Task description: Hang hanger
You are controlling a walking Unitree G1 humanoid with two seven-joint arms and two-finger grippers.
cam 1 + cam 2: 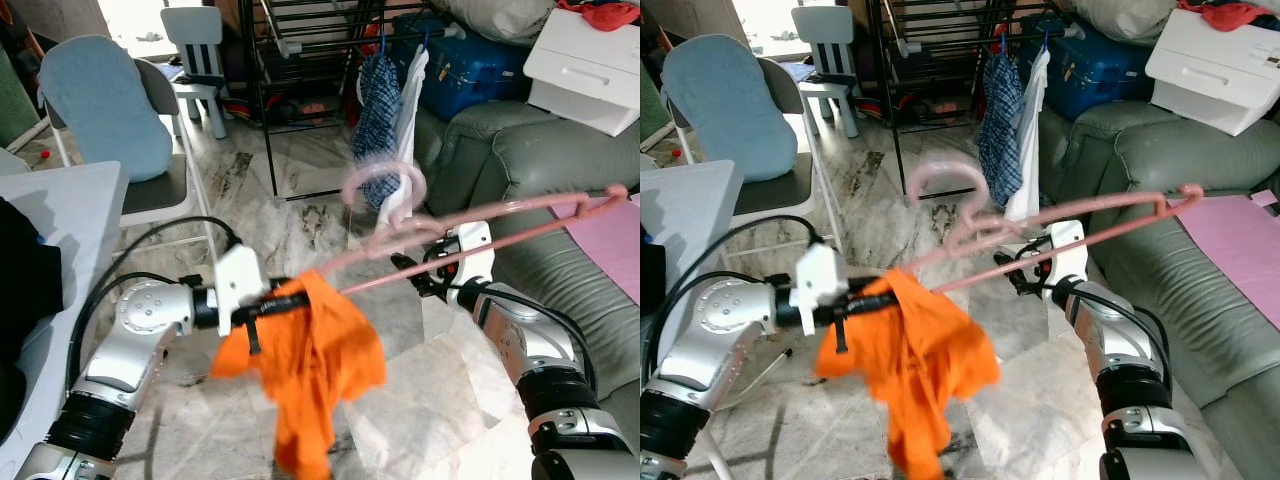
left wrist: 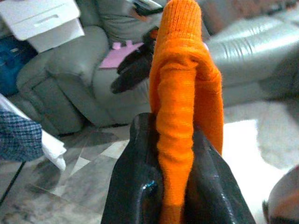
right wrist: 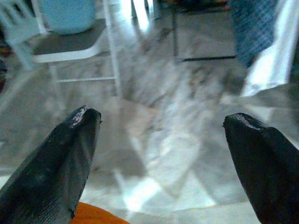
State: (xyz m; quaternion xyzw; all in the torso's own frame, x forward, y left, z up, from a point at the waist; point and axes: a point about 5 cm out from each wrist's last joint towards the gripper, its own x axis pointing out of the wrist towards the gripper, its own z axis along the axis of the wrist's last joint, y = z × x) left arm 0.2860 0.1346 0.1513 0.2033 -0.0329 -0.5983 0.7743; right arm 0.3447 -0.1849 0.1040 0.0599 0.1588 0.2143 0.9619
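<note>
A pink plastic hanger (image 1: pixel 500 215) hovers over the floor, slanting up toward the sofa, its hook (image 1: pixel 385 185) blurred. An orange garment (image 1: pixel 315 365) is draped on its lower left end. My left gripper (image 1: pixel 268 305) is shut on a fold of that orange garment (image 2: pixel 180 93), as the left wrist view shows close up. My right gripper (image 1: pixel 412 275) sits just under the hanger's middle. In the right wrist view the right gripper (image 3: pixel 161 123) is wide open with only floor between its fingers. Behind stands a black drying rack (image 1: pixel 300 40) with a checked blue garment (image 1: pixel 378 90) and a white one (image 1: pixel 408 110) hanging.
A grey-green sofa (image 1: pixel 540 150) runs along the right, with a pink mat (image 1: pixel 610 245), a white drawer box (image 1: pixel 590 65) and a blue case (image 1: pixel 470 65). A chair with a blue cushion (image 1: pixel 105 105) and a white table (image 1: pixel 60 200) stand left.
</note>
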